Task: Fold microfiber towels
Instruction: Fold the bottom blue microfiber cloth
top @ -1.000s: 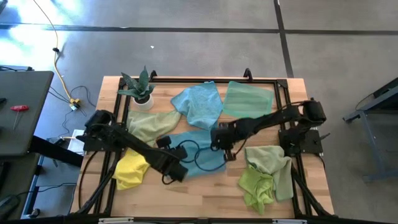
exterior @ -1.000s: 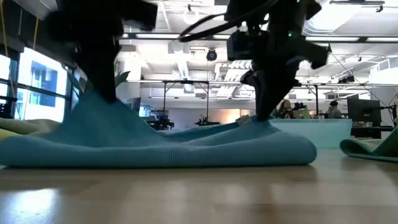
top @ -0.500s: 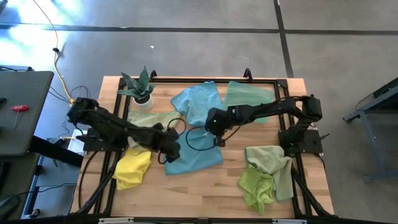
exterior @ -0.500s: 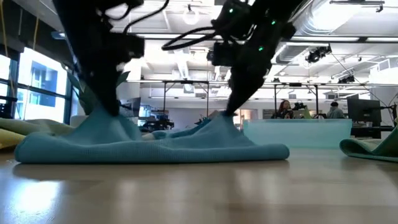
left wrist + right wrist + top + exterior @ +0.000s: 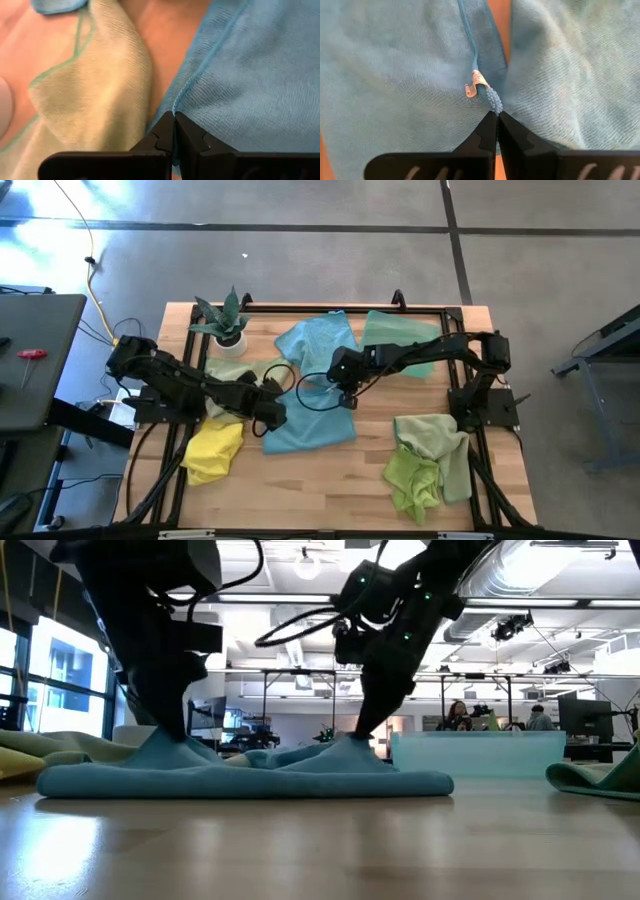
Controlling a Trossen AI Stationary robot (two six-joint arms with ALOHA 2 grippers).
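Observation:
A blue microfiber towel (image 5: pixel 312 428) lies doubled over at the table's middle, its rounded fold toward the near edge (image 5: pixel 250 783). My left gripper (image 5: pixel 272 412) is shut on its left far corner. My right gripper (image 5: pixel 346 392) is shut on its right far corner, beside a small white label (image 5: pixel 474 86). The two held corners stand up as low peaks in the low view. Other towels lie loose around it: light blue (image 5: pixel 320 345), mint green (image 5: pixel 400 338), sage green (image 5: pixel 238 375), yellow (image 5: pixel 212 450) and a lime green heap (image 5: pixel 425 465). My left gripper pinches the blue towel's hemmed corner (image 5: pixel 175 107) between its two fingertips, slanting down from the table's left. The corner is raised a little; the rest of the towel lies on the table. My right gripper pinches the towel's corner tip (image 5: pixel 493 102) just past the white label, slanting down from the right. That corner stands slightly raised (image 5: pixel 352 743), and the cloth below it is slack on the table.
A small potted plant (image 5: pixel 225 320) stands at the far left corner. A black frame (image 5: pixel 320 308) runs round the table top. The sage green towel (image 5: pixel 95 95) lies right beside my left gripper. Bare wood (image 5: pixel 320 490) shows along the near edge.
Both grippers have gone toward the far edge and down, staying shut on the blue towel's corners. The held edge has been carried over the rest of the towel, which now lies folded over and flatter, its peaks lower than before.

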